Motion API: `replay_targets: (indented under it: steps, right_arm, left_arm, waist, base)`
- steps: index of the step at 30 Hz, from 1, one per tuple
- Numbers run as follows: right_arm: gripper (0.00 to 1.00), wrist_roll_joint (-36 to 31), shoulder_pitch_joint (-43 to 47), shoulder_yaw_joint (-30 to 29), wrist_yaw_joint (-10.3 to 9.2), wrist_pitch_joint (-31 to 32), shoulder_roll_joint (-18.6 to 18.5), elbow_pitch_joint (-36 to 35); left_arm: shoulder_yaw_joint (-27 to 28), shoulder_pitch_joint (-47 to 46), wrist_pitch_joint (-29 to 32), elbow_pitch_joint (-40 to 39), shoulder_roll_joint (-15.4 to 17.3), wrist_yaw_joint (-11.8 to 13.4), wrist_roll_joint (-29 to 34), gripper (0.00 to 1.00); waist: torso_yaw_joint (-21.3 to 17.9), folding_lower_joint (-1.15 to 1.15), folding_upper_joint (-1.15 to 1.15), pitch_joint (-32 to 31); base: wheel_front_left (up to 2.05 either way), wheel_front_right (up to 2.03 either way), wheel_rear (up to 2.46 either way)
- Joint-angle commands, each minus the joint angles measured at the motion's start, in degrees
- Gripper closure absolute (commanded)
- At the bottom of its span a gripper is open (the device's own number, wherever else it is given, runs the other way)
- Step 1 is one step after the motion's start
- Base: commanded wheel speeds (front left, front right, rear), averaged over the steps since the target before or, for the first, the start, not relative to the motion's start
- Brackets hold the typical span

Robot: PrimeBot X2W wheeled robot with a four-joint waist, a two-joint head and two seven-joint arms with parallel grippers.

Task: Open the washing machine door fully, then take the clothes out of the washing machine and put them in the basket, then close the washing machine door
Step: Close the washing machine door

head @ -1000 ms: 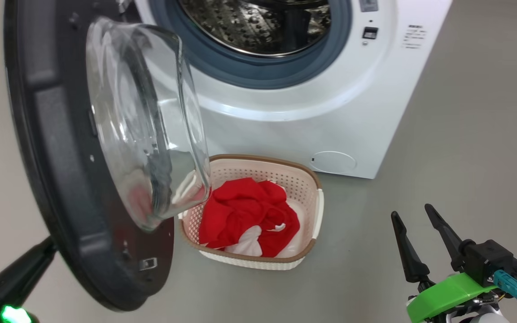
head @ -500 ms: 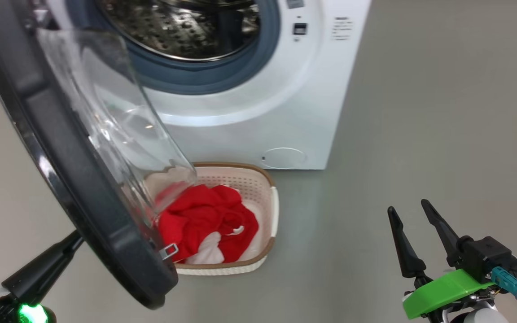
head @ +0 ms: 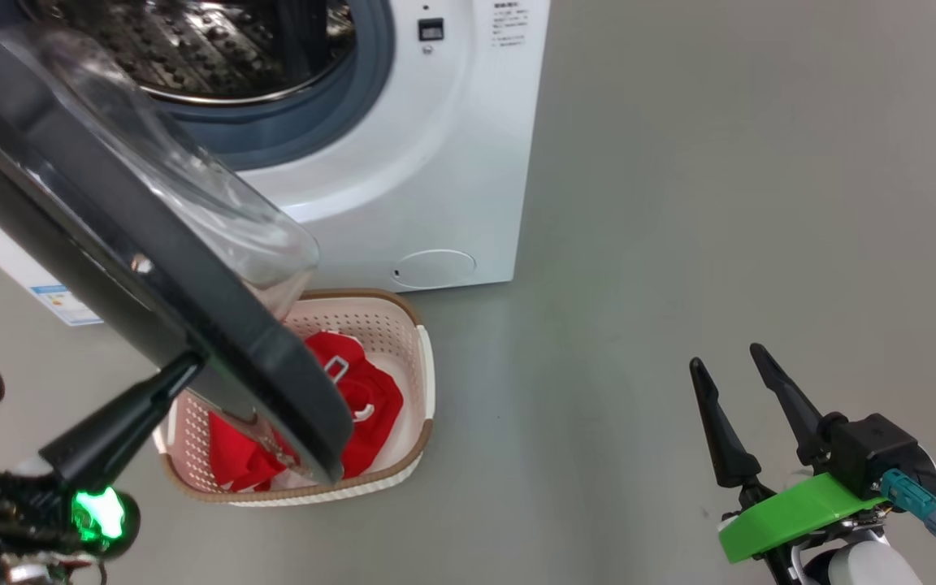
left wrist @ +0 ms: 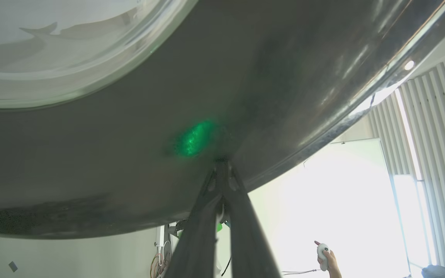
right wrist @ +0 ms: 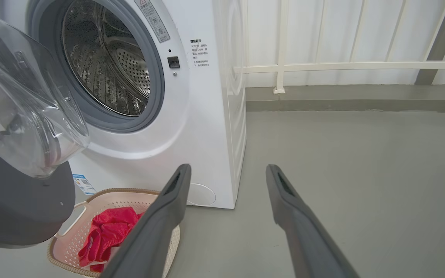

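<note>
head down | left wrist up, near door (left wrist: 129,162) | right wrist level, shares basket (right wrist: 68,244)

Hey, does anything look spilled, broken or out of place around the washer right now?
Nothing spilled or damaged. The clothes lie inside the basket, none on the floor. The only awkward bit: the washing machine door hangs partly open over the basket, with the left gripper shut against its outer face.

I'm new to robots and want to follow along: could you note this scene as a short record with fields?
washing machine door: partly open; hides part of the basket in the head view
left claw: shut, tips against the door's black outer face
right claw: open, empty, above the floor
clothes: red, lying in the basket
drum: no clothes visible in the part shown
</note>
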Motion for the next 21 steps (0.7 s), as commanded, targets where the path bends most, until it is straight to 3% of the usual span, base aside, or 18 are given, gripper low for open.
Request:
replay_targets:
  steps: [1, 21]
  right_arm:
    - [0.0, 0.94, -2.42, 1.64, 0.36, -0.73, -0.41, -1.12]
    - [0.0, 2.3, -5.14, 3.13, 0.36, -2.44, -0.41, 1.3]
  left_arm:
    - [1.75, -3.62, 0.19, -0.78, 1.35, 0.37, 0.15, 1.0]
    - [-0.25, -16.16, -0.67, 8.31, 0.39, -0.87, 1.53, 1.0]
  waist:
    - [-1.43, 0.0, 0.0, 1.32]
    - [-4.13, 0.0, 0.0, 4.0]
  base:
    - [0.0, 0.0, 0.0]
    - [0.0, 0.0, 0.0]
